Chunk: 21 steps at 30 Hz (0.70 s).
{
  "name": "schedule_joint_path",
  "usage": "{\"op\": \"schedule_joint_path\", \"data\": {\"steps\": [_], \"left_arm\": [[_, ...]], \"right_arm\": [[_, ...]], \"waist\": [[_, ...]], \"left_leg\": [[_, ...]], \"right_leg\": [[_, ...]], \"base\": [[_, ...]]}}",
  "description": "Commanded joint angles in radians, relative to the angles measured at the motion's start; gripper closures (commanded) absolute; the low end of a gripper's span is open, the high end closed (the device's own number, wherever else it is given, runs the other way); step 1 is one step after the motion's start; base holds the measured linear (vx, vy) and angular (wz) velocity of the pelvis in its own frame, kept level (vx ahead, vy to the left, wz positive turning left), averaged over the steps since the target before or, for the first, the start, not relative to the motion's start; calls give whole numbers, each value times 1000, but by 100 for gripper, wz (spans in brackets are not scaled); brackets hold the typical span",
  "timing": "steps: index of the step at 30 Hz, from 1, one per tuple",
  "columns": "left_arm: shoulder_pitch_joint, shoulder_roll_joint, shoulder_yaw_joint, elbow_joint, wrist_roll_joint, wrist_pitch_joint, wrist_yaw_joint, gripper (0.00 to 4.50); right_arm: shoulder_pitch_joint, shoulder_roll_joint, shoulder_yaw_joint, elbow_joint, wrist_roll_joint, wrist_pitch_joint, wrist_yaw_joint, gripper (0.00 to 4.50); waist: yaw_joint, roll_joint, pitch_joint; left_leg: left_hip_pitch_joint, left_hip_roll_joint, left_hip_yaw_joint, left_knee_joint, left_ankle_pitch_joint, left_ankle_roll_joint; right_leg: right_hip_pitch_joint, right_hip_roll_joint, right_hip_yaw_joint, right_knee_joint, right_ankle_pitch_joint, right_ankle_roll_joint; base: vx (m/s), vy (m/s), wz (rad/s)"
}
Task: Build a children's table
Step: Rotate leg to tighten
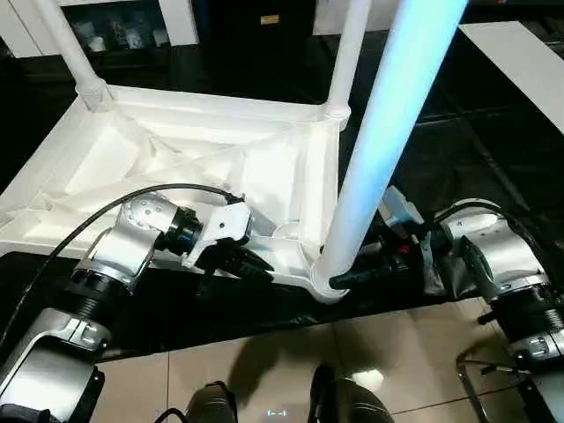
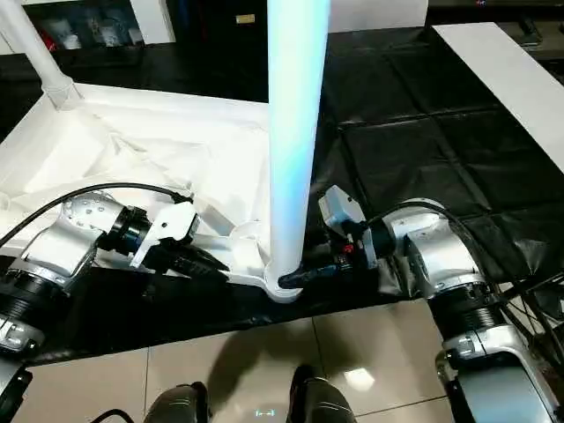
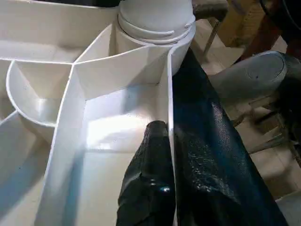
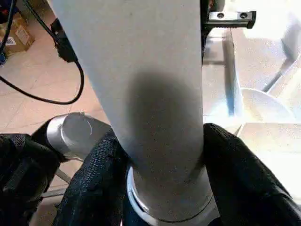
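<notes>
The upturned white table top [image 1: 176, 167] lay at centre-left on black matting, its near rim pinched between the left gripper [image 3: 162, 155] fingers. At lower centre, the right gripper [image 4: 164, 174] clasped the near leg [image 1: 388, 132] at its socket — bare tiled floor [image 1: 370, 344] below.

Bright overhead light, strong glare w/ bluish cast down near leg [image 1: 388, 132]. Tabletop underside [image 1: 176, 159] washed out, ribs faint. Ceiling lamp reflection on floor tiles [image 1: 366, 381]. Soft shadow on leg in right wrist view. Slight blur in wrist views; black fingers [image 3: 150, 188] glossy.
</notes>
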Motion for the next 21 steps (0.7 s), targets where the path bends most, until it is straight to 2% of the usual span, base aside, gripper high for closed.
{"op": "schedule_joint_path", "data": {"steps": [1,3,6,8,10,11,13,14,15,16,17,18,19,21], "left_arm": [[-16,-20,-1,2,-22,8,2,450],[-16,-30,6,0,-29,25,18,450],[-15,-60,20,-15,-31,76,82,450],[-11,-88,21,-38,-12,156,164,450],[-17,-119,36,-40,-8,207,233,450],[-22,-136,46,-38,-9,225,265,450],[-30,-160,59,-36,-8,256,311,450],[-46,-196,76,-28,-3,300,382,450],[-58,-219,87,-22,-1,330,426,450],[-59,-221,89,-21,-1,333,430,450],[-77,-252,107,-11,3,370,494,450],[-77,-252,107,-11,3,370,494,450],[-94,-278,124,-6,14,402,558,450],[-105,-296,139,-3,16,427,604,450]], "right_arm": [[16,-4,19,-27,32,29,20,242],[27,2,9,-43,41,50,20,245],[61,37,-31,-104,74,137,-43,245],[72,101,-61,-153,92,232,-213,246],[77,148,-63,-171,72,258,-321,246],[78,168,-61,-177,60,267,-363,246],[79,204,-61,-180,42,285,-428,246],[75,269,-66,-178,10,304,-540,246],[68,314,-69,-171,-18,314,-615,246],[68,319,-69,-170,-21,315,-623,246],[48,397,-91,-156,-43,350,-748,246],[48,397,-91,-156,-43,350,-748,246],[21,473,-124,-141,-53,404,-884,246],[3,510,-133,-131,-60,421,-951,246]], "waist": [[-9,-12,-82],[-7,-13,-82],[-6,-12,-81],[-9,-11,-78],[-16,-12,-71],[-25,-12,-71],[-42,-10,-69],[-46,-9,-71],[-58,-5,-67],[-63,-4,-68],[-78,-5,-69],[-80,-3,-67],[-87,-1,-70],[-95,1,-70]], "left_leg": [[-9,13,13,-53,-65,162],[-9,13,13,-53,-66,161],[-8,13,13,-55,-70,157],[-10,11,11,-57,-77,138],[-6,3,12,-58,-110,105],[-8,-7,12,-56,-122,90],[-10,-12,9,-55,-137,84],[-12,-14,9,-54,-140,88],[-17,-11,6,-56,-136,84],[-15,-12,7,-54,-139,80],[-19,-18,6,-53,-139,81],[-17,-17,5,-54,-141,83],[-12,-18,6,-53,-137,85],[-11,-16,6,-53,-138,88]], "right_leg": [[88,-51,65,-56,-435,-99],[89,-52,65,-56,-434,-99],[88,-52,65,-59,-442,-94],[91,-49,62,-63,-461,-83],[87,-49,56,-77,-533,-56],[91,-49,51,-85,-578,-29],[92,-48,42,-97,-616,11],[94,-47,40,-97,-614,18],[93,-45,38,-97,-598,18],[91,-44,35,-100,-597,20],[96,-42,31,-100,-589,28],[92,-42,29,-103,-593,28],[89,-41,31,-101,-581,22],[87,-42,32,-100,-565,7]], "base": [[0,0,0],[0,0,0],[0,0,0],[0,0,0],[0,0,0],[0,0,0],[0,0,0],[0,0,0],[0,0,0],[0,0,0],[0,0,0],[0,0,0],[0,0,0],[0,0,0]]}}
